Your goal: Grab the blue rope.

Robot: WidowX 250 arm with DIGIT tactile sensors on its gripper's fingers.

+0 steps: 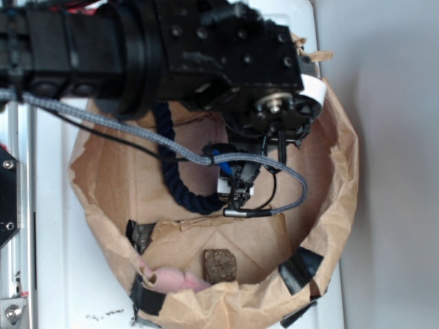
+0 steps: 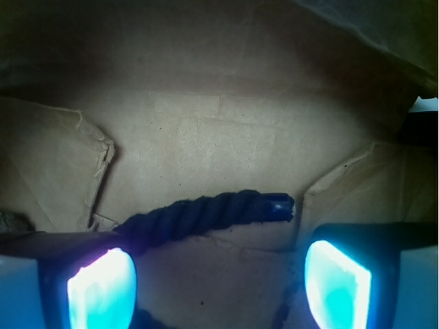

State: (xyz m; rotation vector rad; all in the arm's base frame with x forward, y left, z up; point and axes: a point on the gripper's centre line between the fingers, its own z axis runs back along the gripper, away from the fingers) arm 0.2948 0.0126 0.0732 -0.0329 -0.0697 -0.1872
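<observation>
The blue rope is thick, dark navy and twisted. It lies curved on the floor of a brown paper basin. In the wrist view the rope runs from behind my left finger to its brighter blue capped end. My gripper hangs low inside the basin, over the rope's end. In the wrist view the gripper is open, its glowing fingertips wide apart with bare paper between them. The rope lies just beyond the tips, not between them.
A grey braided cable loops across the basin below the arm. A brown square block and a pink cloth lie at the basin's front. Black tape patches mark the rim. Folded paper flaps rise on both sides.
</observation>
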